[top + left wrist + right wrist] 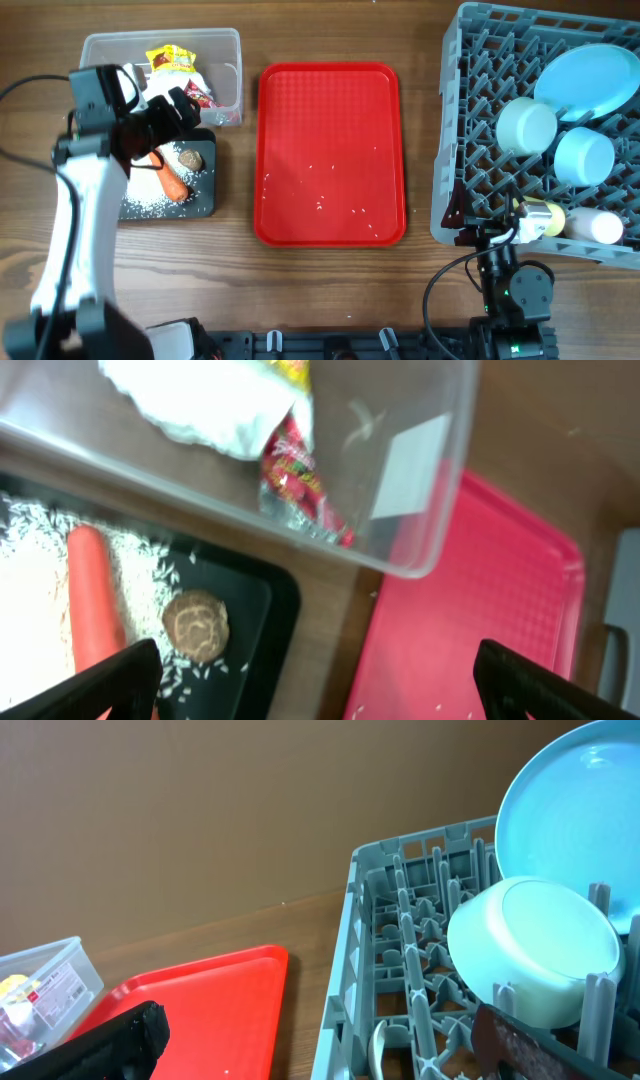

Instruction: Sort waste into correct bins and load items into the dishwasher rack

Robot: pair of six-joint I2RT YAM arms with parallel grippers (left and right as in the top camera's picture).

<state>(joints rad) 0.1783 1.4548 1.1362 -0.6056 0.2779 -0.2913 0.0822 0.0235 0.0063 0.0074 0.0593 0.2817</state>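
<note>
In the overhead view the sorting looked nearly finished. The left pincer [320, 680] hung spread and empty at 9 o'clock, over the seam between the clear tub [232, 40] and the black tub [205, 205]. The clear tub held the wrappers [170, 58] and tissue [200, 400]. The black one held the carrot [172, 180], the brown lump [190, 158] and the rice [140, 205].

The rack [470, 150] at 3 o'clock carried the plate [590, 75], both bowls [525, 125] and the yellow cup [540, 218] beside the pink cup [595, 228]. The right pincer [320, 1040], also spread and empty, sat at the rack's 6 o'clock edge.

A few stray grains [320, 207] lay on the red tray [330, 90]. They were probably too fine to pinch, and a try might scatter them over the bench. If the left pincer dropped, it could catch the clear tub's wall and tip it. A careless swing of the right pincer could snag a peg or knock the cups.
</note>
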